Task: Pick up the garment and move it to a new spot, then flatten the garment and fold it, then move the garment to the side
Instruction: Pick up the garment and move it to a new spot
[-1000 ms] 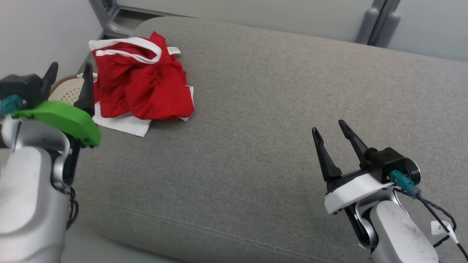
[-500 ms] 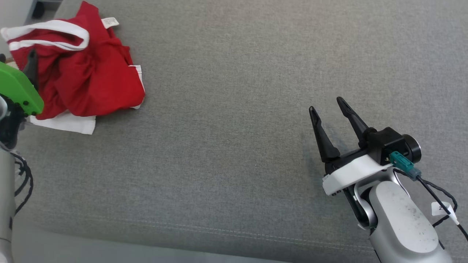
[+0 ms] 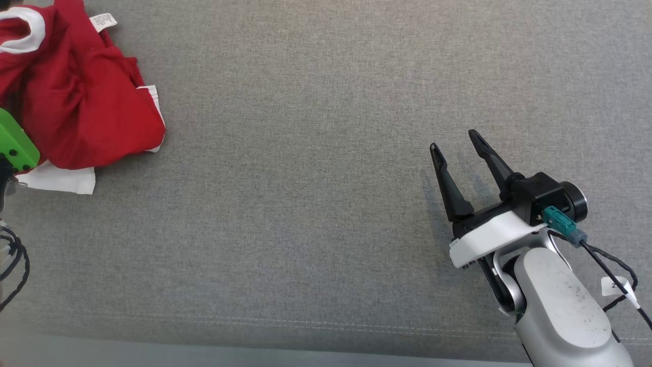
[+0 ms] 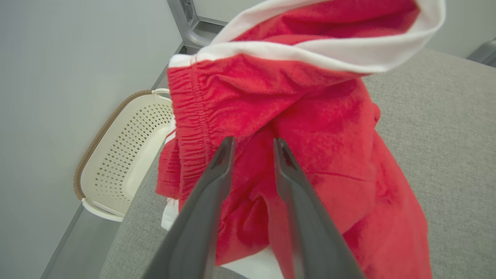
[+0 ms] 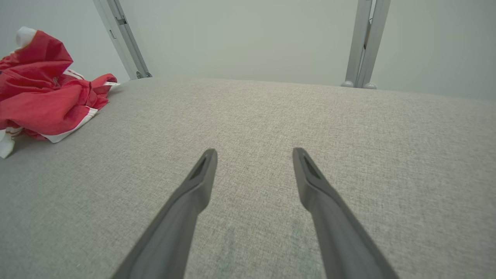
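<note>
A crumpled red garment [image 3: 86, 102] with white trim lies at the far left of the grey cushion [image 3: 316, 193]. In the left wrist view my left gripper [image 4: 252, 141] is open, its two fingers close over the red garment [image 4: 310, 128] just below the white waistband; whether they touch the cloth is unclear. That arm's green wrist mount [image 3: 15, 145] shows at the left edge of the head view, against the garment. My right gripper [image 3: 453, 140] hovers open over bare cushion far to the right, also seen as the right gripper [image 5: 254, 151] with nothing between its fingers.
A cream perforated basket [image 4: 124, 155] stands on the floor beside the cushion's left end, by a pale wall. Grey metal frame posts [image 5: 364, 42] rise behind the cushion. A stitched seam [image 3: 305, 323] runs along the cushion's near edge.
The head camera has tilted down and shifted, so the garment now sits at the picture's top left. My left gripper has moved in over the garment. The right gripper has moved lower and shifted a little.
</note>
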